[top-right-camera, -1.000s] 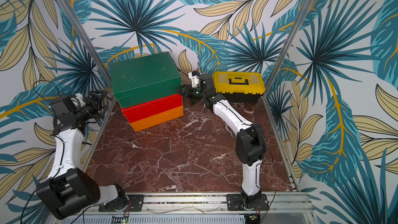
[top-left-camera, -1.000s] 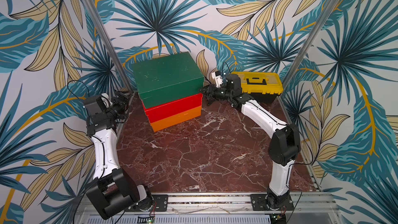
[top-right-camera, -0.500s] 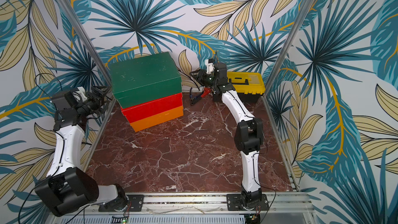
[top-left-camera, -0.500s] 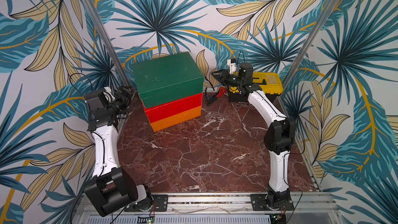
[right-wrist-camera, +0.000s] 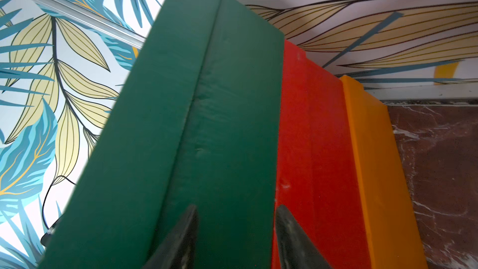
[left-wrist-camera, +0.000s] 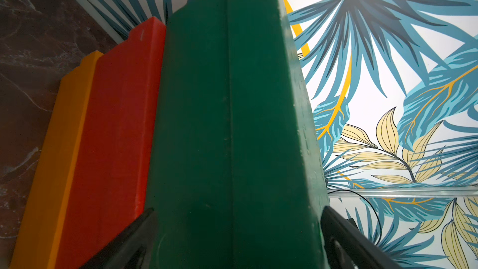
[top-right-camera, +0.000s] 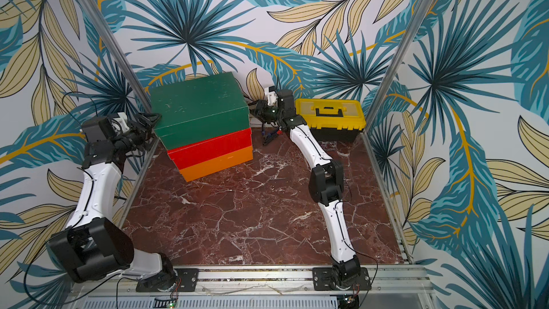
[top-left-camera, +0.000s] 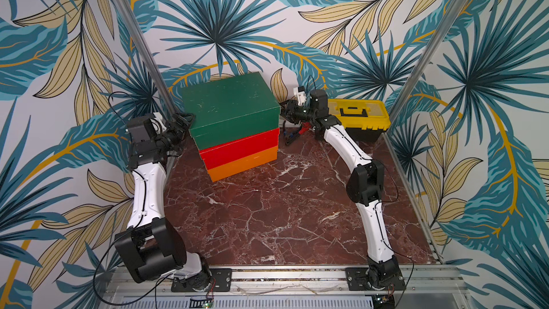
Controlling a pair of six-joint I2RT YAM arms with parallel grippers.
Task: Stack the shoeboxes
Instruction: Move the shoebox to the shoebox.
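The three shoeboxes stand in one stack at the back left: orange (top-left-camera: 243,164) at the bottom, red (top-left-camera: 240,150) in the middle, dark green (top-left-camera: 231,105) with a scuffed lid on top. My left gripper (top-left-camera: 185,121) is at the green box's left end. In the left wrist view its wide jaws (left-wrist-camera: 238,210) flank the green box (left-wrist-camera: 219,125) without pinching it. My right gripper (top-left-camera: 283,109) is at the opposite end. In the right wrist view it (right-wrist-camera: 237,207) stands partly open, pointing at the green end wall (right-wrist-camera: 194,125), with nothing between the fingers.
A yellow-lidded black toolbox (top-left-camera: 356,114) sits at the back right, just behind the right arm. A small red-and-black tangle of clips or cable (top-left-camera: 294,133) lies on the marble top (top-left-camera: 282,203) between stack and toolbox. Leaf-patterned walls and metal posts close in the sides and back.
The right arm swung back toward the toolbox, then returned to the green box's right end, its jaws parting. The left gripper's jaws widened slightly. The stack has not moved.
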